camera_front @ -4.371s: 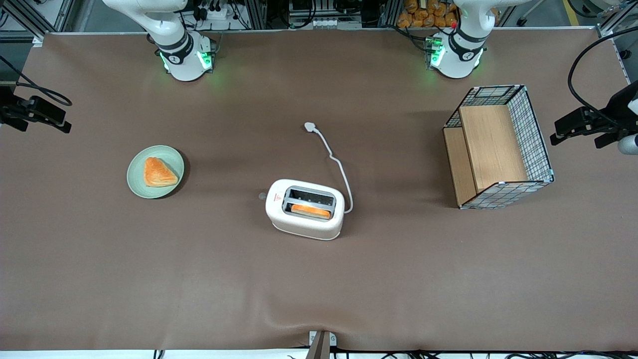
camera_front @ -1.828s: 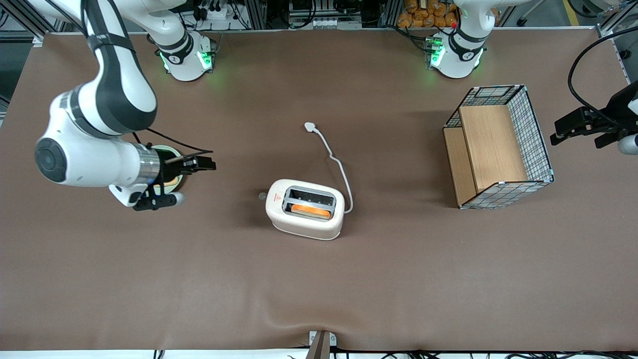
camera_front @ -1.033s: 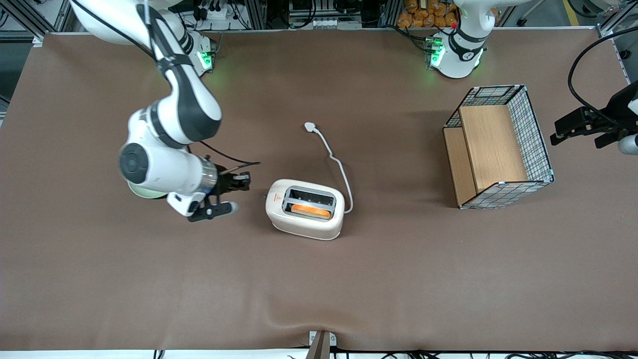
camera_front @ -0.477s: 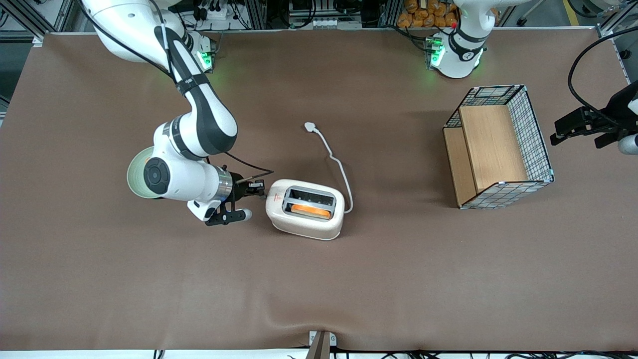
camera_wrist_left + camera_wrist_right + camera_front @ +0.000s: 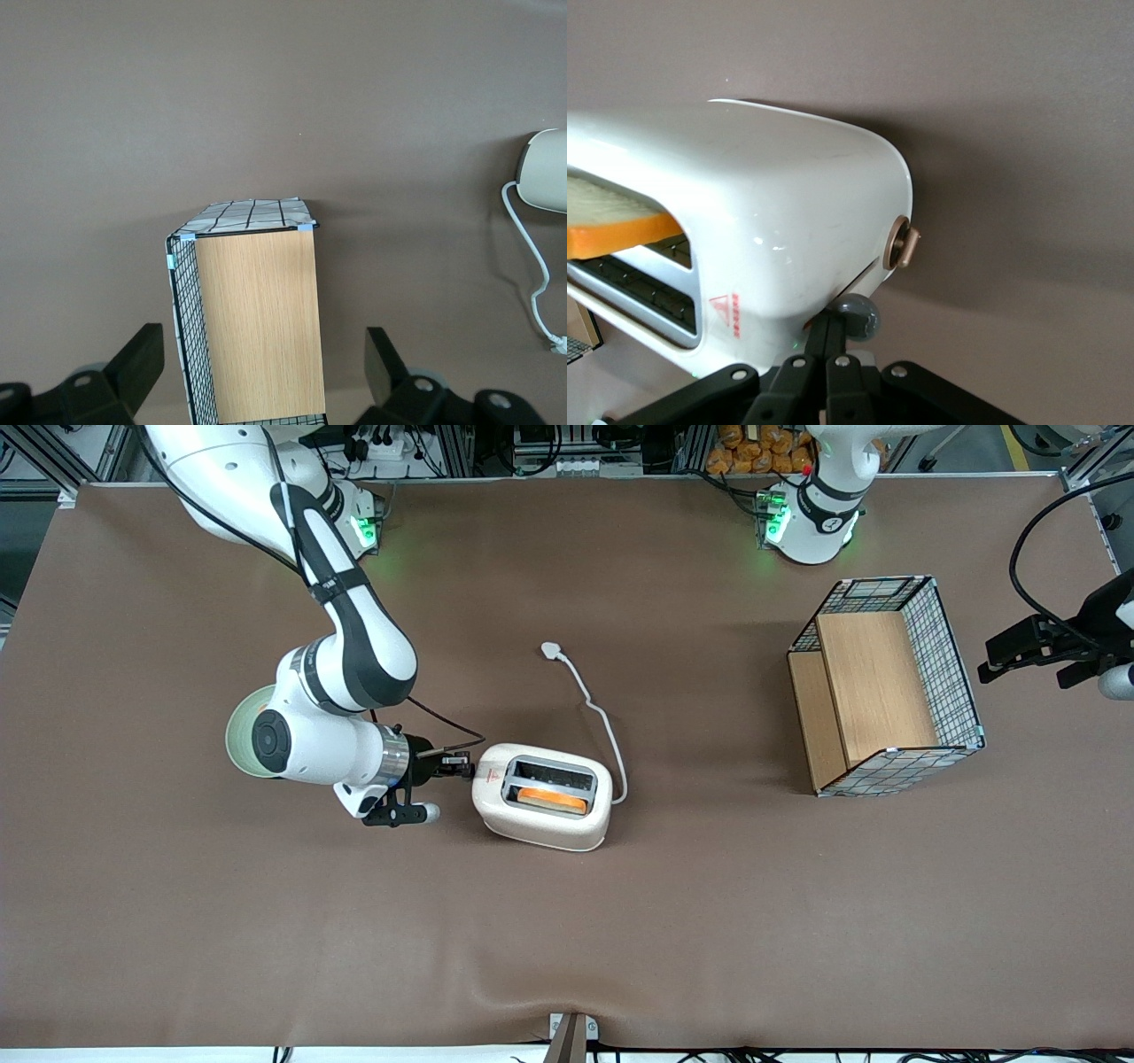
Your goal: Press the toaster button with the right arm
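From the front camera I am seeing the toaster (image 5: pixel 542 796) sitting near the middle of the brown table (image 5: pixel 567 921), a slice of toast (image 5: pixel 552 801) lying in the slot nearer the camera. The right arm (image 5: pixel 341 646) is reaching in from the working arm's end, and its gripper (image 5: pixel 460 763) is sitting right against the toaster's end face. The white cord (image 5: pixel 595 708) is trailing away from the toaster's other end, farther from the camera. A wire basket (image 5: pixel 886 686) is standing well apart from the toaster, toward the parked arm's end. In the left wrist view I am looking down on the basket (image 5: pixel 252 319), with the toaster's edge (image 5: pixel 545 170) and cord (image 5: pixel 533 266) near it. In the right wrist view the gripper (image 5: pixel 831 347) is pinched fully together, holding nothing, its fingertips touching the grey button (image 5: pixel 858 317) on the toaster (image 5: pixel 771 230), just beside a small tan dial (image 5: pixel 903 243).
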Controlling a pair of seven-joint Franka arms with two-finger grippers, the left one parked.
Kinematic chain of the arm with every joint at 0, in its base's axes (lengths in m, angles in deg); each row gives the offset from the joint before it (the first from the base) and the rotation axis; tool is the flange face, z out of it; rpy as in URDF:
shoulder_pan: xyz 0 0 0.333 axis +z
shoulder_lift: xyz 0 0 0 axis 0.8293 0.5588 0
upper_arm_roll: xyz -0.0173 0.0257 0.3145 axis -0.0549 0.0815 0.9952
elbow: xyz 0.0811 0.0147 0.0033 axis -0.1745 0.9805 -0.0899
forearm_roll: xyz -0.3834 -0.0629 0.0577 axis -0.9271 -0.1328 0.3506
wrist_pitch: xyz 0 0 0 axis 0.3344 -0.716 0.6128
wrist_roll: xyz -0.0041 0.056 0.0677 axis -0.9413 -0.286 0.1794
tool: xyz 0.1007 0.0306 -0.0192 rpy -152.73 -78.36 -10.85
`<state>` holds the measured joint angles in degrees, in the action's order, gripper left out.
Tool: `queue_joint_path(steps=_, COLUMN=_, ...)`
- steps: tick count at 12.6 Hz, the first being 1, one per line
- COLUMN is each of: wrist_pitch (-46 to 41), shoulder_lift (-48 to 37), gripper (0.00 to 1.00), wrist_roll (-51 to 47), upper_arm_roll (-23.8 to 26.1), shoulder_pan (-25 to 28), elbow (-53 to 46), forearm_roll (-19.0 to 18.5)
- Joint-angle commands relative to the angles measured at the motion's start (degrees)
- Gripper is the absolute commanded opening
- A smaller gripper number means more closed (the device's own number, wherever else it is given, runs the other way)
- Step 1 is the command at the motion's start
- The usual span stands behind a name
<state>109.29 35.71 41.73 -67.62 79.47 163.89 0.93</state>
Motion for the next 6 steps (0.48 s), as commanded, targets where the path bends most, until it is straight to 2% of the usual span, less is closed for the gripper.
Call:
queue_joint_path(steps=1, wrist_pitch=1.07, shoulder_lift=0.87, gripper=0.0, wrist_roll=0.08, upper_arm_roll=0.34, shoulder_pan=-1.64, elbow=0.51, forearm_roll=1.41)
queue_joint_path(steps=2, wrist_pitch=1.15, shoulder_lift=1.22, gripper=0.0, wrist_roll=0.08, upper_arm_roll=0.34, shoulder_pan=-1.64, elbow=0.51, forearm_roll=1.41)
queue_joint_path(steps=4, wrist_pitch=1.07, shoulder_lift=1.92, gripper=0.0, wrist_roll=0.69, upper_arm_roll=0.34, shoulder_pan=-1.73, elbow=0.6, forearm_roll=5.43)
queue_joint_path(steps=6, wrist_pitch=1.07, shoulder_lift=2.45, gripper=0.0, wrist_roll=0.87, upper_arm_roll=0.34, shoulder_pan=-2.08, elbow=0.86, forearm_roll=7.04)
